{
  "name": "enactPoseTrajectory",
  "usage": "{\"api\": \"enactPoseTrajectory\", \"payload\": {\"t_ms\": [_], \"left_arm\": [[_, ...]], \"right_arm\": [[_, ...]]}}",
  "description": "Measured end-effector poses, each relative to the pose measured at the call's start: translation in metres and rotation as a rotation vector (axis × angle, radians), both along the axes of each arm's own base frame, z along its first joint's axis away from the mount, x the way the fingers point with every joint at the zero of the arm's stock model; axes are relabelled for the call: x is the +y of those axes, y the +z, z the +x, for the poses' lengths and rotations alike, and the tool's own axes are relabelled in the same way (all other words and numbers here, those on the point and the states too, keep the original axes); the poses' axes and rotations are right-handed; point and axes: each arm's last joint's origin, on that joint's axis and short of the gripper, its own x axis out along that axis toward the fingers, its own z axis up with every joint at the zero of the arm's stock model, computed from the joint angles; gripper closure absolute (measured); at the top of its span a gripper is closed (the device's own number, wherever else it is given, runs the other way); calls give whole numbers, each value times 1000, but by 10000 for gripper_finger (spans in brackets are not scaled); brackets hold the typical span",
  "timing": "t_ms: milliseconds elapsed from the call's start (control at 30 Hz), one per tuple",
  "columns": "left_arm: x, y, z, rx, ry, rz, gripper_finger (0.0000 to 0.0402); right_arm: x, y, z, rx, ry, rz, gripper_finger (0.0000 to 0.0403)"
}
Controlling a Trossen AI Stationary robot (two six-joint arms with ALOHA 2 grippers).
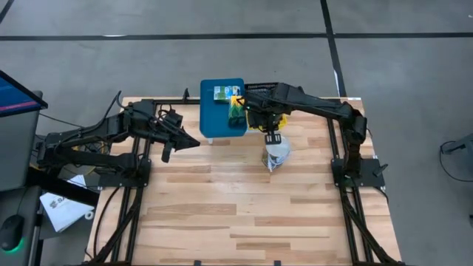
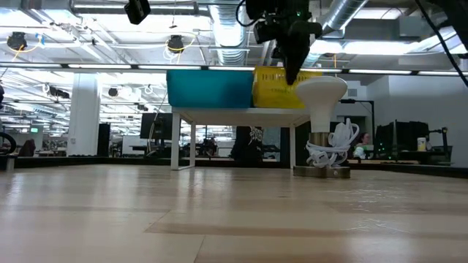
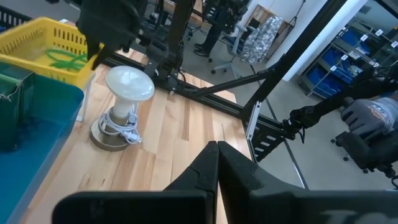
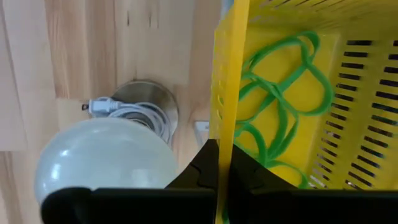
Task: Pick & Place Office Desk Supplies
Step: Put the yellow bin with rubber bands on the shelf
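The right gripper [image 1: 272, 138] hangs at the near edge of the yellow basket [image 4: 367, 124], just above the white mushroom-shaped lamp [image 1: 277, 155]; its fingers are closed on the basket's rim. Green loops [image 4: 280, 112] lie tangled inside the basket, which stands beside a blue bin [image 1: 214, 118] at the table's far edge. A crayon box [image 1: 225, 94] rests in the bin. The left gripper [image 1: 194, 142] waits over the table's left side, fingers together, empty.
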Motion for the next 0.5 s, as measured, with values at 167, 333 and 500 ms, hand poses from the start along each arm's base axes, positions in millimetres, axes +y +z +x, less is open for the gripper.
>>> {"api": "enactPoseTrajectory", "payload": {"t_ms": [167,333,500], "left_arm": [[0,0,0,0,0,0,402],[0,0,0,0,0,0,402],[0,0,0,0,0,0,402]], "right_arm": [[-2,-4,1,24,-2,8,403],[-3,-4,0,21,-9,8,399],[-3,-4,0,20,-12,18,390]]}}
